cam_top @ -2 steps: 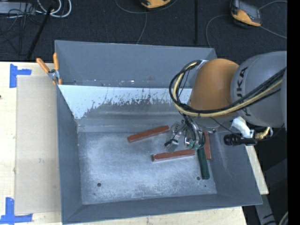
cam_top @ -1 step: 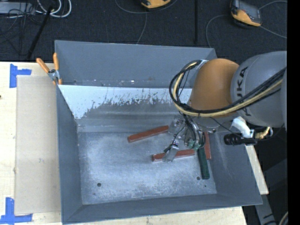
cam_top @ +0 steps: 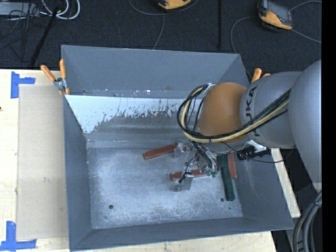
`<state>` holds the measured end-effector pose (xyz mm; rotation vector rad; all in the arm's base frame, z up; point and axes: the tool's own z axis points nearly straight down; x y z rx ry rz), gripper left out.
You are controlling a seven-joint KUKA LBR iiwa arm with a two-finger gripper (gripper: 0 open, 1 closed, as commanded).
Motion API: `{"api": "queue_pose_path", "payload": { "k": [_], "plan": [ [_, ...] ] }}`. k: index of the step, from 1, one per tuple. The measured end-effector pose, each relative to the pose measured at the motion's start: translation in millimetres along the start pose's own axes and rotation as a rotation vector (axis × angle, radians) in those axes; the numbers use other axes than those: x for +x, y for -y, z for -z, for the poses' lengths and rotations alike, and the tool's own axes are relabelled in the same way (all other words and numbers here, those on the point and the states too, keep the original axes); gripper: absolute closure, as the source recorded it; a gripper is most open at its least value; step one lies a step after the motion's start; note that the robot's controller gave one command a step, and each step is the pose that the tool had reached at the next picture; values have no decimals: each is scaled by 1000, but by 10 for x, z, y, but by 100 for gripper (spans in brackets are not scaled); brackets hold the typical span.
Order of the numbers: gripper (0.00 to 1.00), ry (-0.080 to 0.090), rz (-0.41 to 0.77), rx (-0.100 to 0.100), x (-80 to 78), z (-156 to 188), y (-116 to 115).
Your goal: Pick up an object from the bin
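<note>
The gripper (cam_top: pixel 185 181) is low over the middle of the scratched grey metal bin (cam_top: pixel 105 193). It is right at a small flat red-brown piece (cam_top: pixel 177 176). I cannot tell if the claw is spread or pinching. A longer red-brown stick (cam_top: pixel 160 152) lies near, farther back. A long dark green bar (cam_top: pixel 229 185) lies by the right wall.

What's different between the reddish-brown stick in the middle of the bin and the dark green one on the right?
The reddish-brown stick is rust red; the dark green stick is almost black. The reddish-brown stick lies nearly crosswise in the view; the dark green stick runs top to bottom. Both are slim and lie flat on the bin floor.
</note>
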<state>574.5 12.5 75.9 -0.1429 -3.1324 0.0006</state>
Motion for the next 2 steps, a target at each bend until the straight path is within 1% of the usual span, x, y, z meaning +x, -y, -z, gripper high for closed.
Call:
{"api": "queue_pose_path", "payload": {
  "k": [1,2],
  "plan": [
    [100,3,-2,-1,-10,20,1],
    [100,16,45,0,-154,1290,666]
  ]
}}
